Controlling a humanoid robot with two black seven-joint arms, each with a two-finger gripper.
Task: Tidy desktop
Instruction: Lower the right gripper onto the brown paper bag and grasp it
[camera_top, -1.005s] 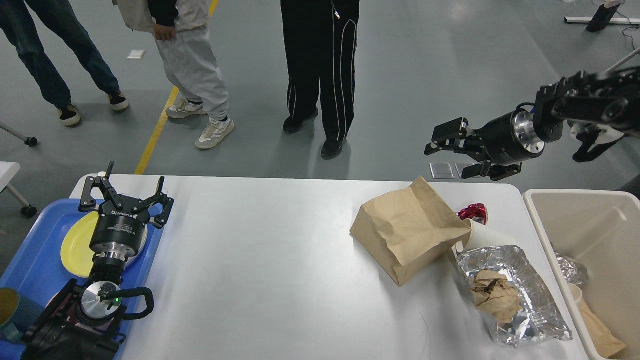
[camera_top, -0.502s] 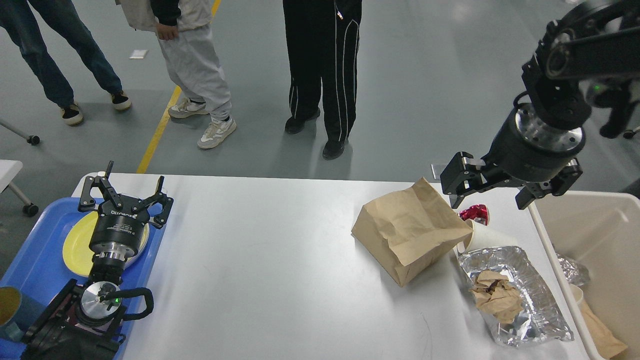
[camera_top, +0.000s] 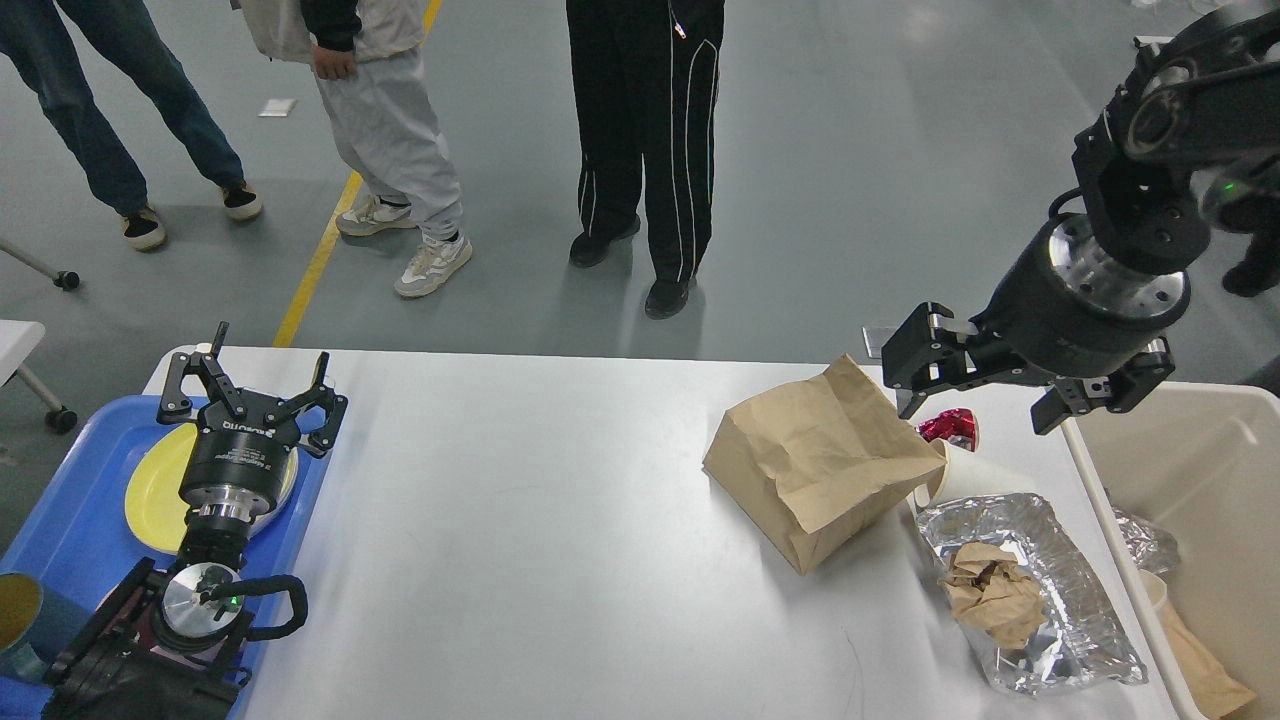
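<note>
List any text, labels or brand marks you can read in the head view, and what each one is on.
White lettering on the band of the left tool: there, but seen upside down and too small to read.
Red foil wrapper beside the brown paper bag: no print legible.
Right tool, blue tray, beige bin: no text visible.

A brown paper bag (camera_top: 815, 462) lies on its side at right. Touching its right edge is a tipped white paper cup (camera_top: 962, 478), with a red foil wrapper (camera_top: 948, 426) just behind. A foil tray (camera_top: 1030, 585) in front holds crumpled brown paper (camera_top: 990, 590). A beige bin (camera_top: 1190, 500) stands at far right. At left, a blue tray (camera_top: 70, 520) carries a yellow plate (camera_top: 150, 490). Three people (camera_top: 640, 140) stand beyond.
</note>
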